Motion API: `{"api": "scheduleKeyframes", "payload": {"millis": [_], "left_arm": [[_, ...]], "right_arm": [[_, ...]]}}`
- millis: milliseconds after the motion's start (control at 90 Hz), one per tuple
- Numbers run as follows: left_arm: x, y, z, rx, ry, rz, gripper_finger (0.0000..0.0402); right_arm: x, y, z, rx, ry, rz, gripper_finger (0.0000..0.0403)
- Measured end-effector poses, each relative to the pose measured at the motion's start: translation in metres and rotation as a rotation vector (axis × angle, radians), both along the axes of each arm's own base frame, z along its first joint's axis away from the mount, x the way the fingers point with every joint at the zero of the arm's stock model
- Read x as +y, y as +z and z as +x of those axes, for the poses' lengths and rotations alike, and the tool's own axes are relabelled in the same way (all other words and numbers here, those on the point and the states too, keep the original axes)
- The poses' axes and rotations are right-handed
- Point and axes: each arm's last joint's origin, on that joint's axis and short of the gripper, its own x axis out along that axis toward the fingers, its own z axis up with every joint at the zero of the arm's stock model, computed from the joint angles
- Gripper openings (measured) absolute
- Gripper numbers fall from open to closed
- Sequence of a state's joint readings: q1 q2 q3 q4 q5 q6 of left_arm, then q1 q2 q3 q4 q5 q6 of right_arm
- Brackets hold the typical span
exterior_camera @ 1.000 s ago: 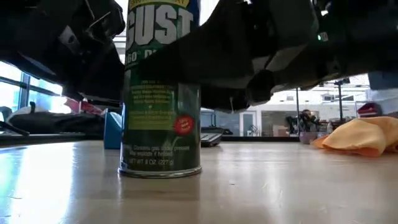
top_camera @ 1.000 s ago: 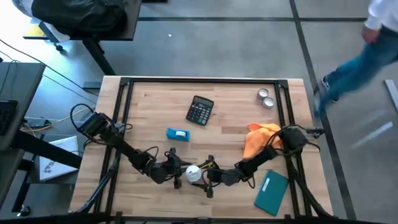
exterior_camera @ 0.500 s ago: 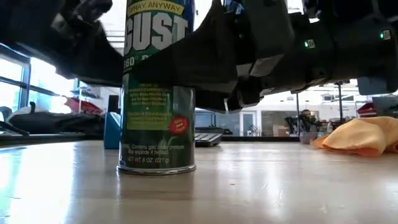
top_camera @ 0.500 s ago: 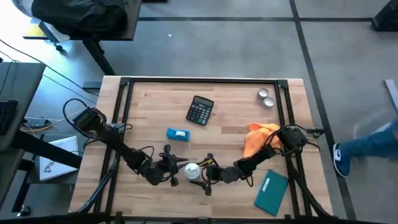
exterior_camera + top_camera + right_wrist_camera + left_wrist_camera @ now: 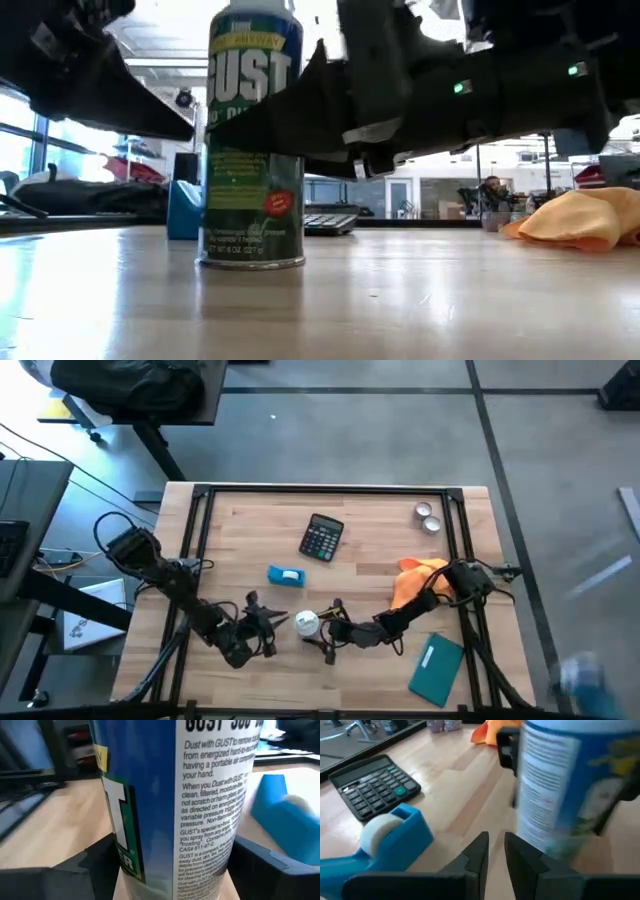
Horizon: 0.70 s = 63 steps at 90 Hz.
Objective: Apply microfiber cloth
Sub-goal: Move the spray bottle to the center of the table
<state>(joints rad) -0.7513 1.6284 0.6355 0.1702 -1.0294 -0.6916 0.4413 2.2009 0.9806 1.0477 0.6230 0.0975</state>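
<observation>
Cloth lies bunched at the table's right side, under the right arm's elbow, untouched.

Toward the front edge: can stands upright between both grippers. Right gripper has fingers closed on either side of the can, holding it. Left gripper sits just beside the can, fingers nearly pressed together, empty.

Step in hand, my guess: move the can toward the middle of the table. Do it well: keep the right gripper closed so it doesn't tip the can.

Farther off: tape dispenser, calculator.

High view shows the whole layout. Right wrist view shows the fingers against the can's sides; low view shows the can's base flat on the wood.
</observation>
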Motion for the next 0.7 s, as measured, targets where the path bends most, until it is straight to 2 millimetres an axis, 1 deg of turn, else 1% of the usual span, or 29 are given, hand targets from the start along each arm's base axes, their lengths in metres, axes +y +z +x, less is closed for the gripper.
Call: {"api": "scheduleKeyframes", "payload": {"millis": [144,233,300,378,489,578,656,700], "left_arm": [[0.005,-0.011,-0.006,-0.006,0.026,-0.04,0.0046],[0.007,-0.015,-0.01,-0.013,0.039,-0.065,0.0046],[0.009,-0.018,-0.014,-0.017,0.04,-0.078,0.0046],[0.009,-0.02,-0.016,-0.03,0.043,-0.098,0.0046],[0.009,-0.021,-0.018,-0.034,0.04,-0.105,0.0046],[0.009,-0.021,-0.018,-0.037,0.041,-0.106,0.0046],[0.009,-0.021,-0.018,-0.039,0.04,-0.103,0.0046],[0.009,-0.021,-0.018,-0.045,0.044,-0.099,0.0046]], "right_arm": [[-0.014,0.002,0.004,-0.001,-0.105,-0.1,0.0279],[-0.022,0.005,0.007,0.009,-0.154,-0.127,0.0279],[-0.03,0.013,0.009,0.01,-0.183,-0.115,0.0278],[-0.042,0.027,0.008,0.023,-0.22,-0.095,0.0278],[-0.06,0.047,-0.004,0.056,-0.281,-0.094,0.0277],[-0.076,0.058,-0.017,0.032,-0.307,-0.039,0.0277],[-0.085,0.059,-0.028,0.024,-0.302,0.013,0.0277],[-0.089,0.054,-0.034,0.036,-0.295,0.036,0.0277]]}}
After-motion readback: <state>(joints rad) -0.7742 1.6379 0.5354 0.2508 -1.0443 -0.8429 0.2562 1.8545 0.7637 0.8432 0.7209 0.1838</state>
